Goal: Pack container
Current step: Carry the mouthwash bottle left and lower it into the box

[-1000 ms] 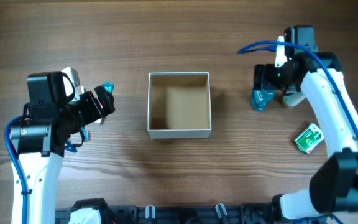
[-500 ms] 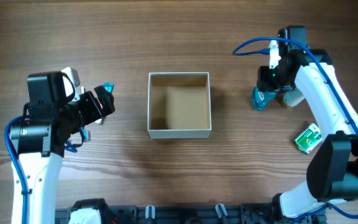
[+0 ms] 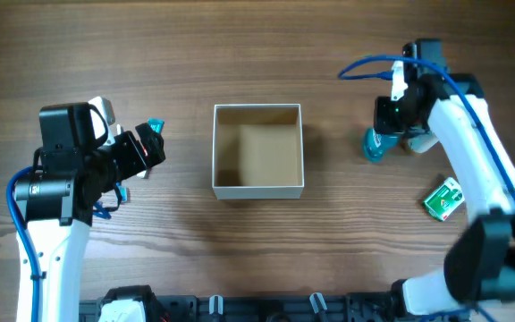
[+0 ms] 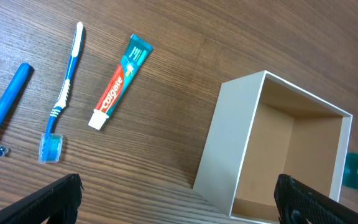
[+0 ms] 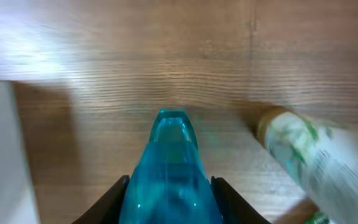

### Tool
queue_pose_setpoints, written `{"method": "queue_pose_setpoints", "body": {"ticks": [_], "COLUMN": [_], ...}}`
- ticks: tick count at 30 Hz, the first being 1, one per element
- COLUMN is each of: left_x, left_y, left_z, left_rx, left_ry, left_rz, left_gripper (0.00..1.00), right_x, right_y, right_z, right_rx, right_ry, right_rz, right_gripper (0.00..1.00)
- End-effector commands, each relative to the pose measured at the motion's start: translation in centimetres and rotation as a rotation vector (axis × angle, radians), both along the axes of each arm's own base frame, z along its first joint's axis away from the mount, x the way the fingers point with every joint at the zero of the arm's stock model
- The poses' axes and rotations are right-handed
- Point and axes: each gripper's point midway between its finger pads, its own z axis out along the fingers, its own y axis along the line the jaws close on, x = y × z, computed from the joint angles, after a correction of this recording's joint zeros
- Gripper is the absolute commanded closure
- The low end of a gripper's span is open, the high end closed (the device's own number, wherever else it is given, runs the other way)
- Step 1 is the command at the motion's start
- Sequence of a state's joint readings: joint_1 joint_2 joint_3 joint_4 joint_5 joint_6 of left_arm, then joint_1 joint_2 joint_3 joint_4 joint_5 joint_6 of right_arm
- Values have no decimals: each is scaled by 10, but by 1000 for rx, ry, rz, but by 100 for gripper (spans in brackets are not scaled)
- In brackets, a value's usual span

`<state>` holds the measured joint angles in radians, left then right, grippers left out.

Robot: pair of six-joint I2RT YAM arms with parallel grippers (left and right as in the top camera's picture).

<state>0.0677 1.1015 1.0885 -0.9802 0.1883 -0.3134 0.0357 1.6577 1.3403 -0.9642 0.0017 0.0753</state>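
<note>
The container (image 3: 257, 190), a square open box with white walls and a tan inside, sits mid-table with nothing in it; the left wrist view shows its white wall (image 4: 229, 155). A translucent blue bottle (image 3: 373, 144) stands to its right. My right gripper (image 3: 381, 136) has closed on this blue bottle (image 5: 173, 168), with a black finger pressed against each side (image 5: 171, 202). My left gripper (image 3: 146, 148) hovers left of the container, wide open and holding nothing (image 4: 179, 202).
A Colgate toothpaste tube (image 4: 118, 81), a blue toothbrush (image 4: 64, 93) and a blue razor (image 4: 5, 109) lie on the wood below the left arm. A white-and-green bottle (image 5: 309, 149) stands just right of the blue bottle. A green box (image 3: 443, 199) lies further toward the front right.
The right gripper's fingers have closed from wide open onto the blue bottle, and the right arm shifted slightly. The left arm has not moved.
</note>
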Motion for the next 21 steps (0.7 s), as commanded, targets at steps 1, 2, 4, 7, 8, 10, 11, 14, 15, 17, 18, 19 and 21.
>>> {"method": "queue_pose_setpoints", "body": {"ticks": [1,2,4,7,8,10,11,14,15,17,18,19,21], "left_x": [3,3,4,6,6,5,5,0,-2,-5,-5,-6,-6], "left_y": [3,3,4,10,15,25,30,53,61,66,69,70,71], "left_z": [7,7,8,8,8,7,6,6,5,6,6,6,6], "left_rx": [2,2,3,33,58,106,130,242,281,311,323,333,337], "left_ry": [-21,-22,-28,-33,-30,-24,-22,-3,7,14,17,18,18], "left_rz": [18,18,19,39,56,89,105,179,205,222,229,231,235], "left_gripper": [0,0,0,0,0,0,0,0,0,0,0,0,0], "right_x": [-10,-17,-26,-36,-37,-36,-34,-25,-20,-14,-12,-9,-1], "right_y": [40,55,74,114,131,157,169,208,221,239,244,248,256], "right_z": [94,115,145,182,188,190,187,162,150,130,121,113,92], "right_rx": [49,66,73,78,101,133,142,147,141,143,142,143,142], "right_ry": [-273,-325,-392,-446,-449,-441,-429,-384,-372,-341,-327,-312,-284], "right_rz": [53,79,87,112,131,158,167,193,194,187,179,165,126], "right_gripper": [96,96,96,96,96,96,96,96,96,96,96,96,96]}}
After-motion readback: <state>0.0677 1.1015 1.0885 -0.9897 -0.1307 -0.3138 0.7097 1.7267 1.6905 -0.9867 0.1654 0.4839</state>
